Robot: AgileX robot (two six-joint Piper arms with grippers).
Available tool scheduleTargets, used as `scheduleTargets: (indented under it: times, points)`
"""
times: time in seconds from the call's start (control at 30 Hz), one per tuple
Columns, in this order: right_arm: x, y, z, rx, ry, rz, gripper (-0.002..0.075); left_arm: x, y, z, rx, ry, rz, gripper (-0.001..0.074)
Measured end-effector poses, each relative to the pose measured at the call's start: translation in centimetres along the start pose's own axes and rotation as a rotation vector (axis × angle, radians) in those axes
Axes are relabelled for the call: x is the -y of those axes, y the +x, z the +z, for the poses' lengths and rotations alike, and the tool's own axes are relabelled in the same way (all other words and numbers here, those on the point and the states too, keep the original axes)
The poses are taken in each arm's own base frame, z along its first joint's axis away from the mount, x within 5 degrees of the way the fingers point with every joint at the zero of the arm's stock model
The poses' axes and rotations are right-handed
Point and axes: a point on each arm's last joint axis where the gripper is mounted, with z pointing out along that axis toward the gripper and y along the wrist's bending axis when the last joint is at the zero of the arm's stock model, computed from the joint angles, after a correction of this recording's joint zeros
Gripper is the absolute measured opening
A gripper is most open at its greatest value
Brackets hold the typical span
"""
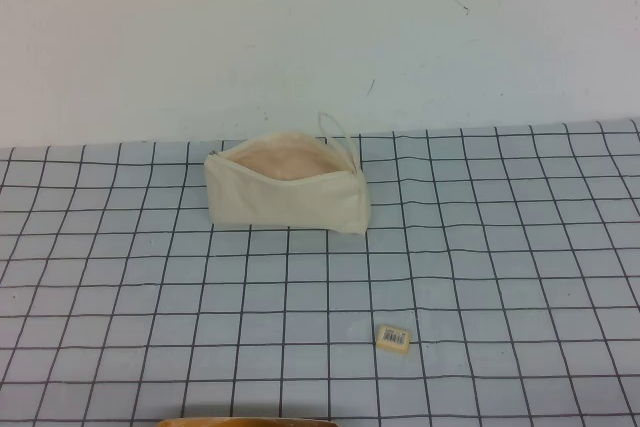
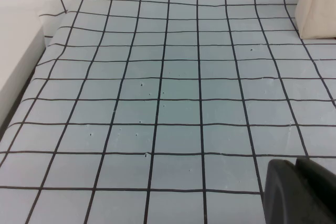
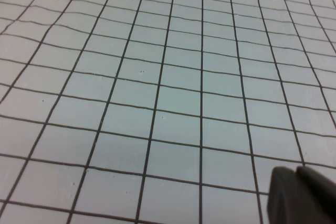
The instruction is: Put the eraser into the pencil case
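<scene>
- We see the cream-white pencil case (image 1: pixel 285 197) with pinkish-beige lining.
- Our eraser (image 1: pixel 393 337) is cream-yellow, white barcode label.
- Pale-blue cloth (image 1: pixel 500 247), black grid.

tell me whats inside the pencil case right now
Through the open mouth of the pencil case only pinkish-beige lining shows; deeper inside is hidden. The eraser lies outside on the grid mat.

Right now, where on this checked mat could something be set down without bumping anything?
Most of the checked mat is bare: everything right of the eraser and left of the pencil case. Neither left gripper nor right gripper crowds either item.
</scene>
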Motion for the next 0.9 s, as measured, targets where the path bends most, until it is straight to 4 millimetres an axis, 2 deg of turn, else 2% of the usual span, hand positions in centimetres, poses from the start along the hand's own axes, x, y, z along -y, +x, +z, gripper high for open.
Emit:
scheduleTargets:
  times: [0.6, 0.7, 0.73, 0.9]
  points:
    - [-0.2, 0.0, 0.0, 0.003, -0.017, 0.039, -0.0001, 0.0, 0.0, 0.0, 0.0, 0.0, 0.0, -0.0001]
    - [-0.6, -0.2, 0.0, 0.012, -0.065, 0.147, -0.0001, 0.0, 0.0, 0.0, 0.0, 0.0, 0.0, -0.0001]
    - [-1.0, -0.3, 0.0, 0.022, -0.118, 0.269, -0.0001, 0.0, 0.0, 0.0, 0.0, 0.0, 0.0, -0.0001]
    - [-2.2, -1.1, -0.3, 0.045, -0.272, 0.636, -0.0001, 0.0, 0.0, 0.0, 0.0, 0.0, 0.0, -0.0001]
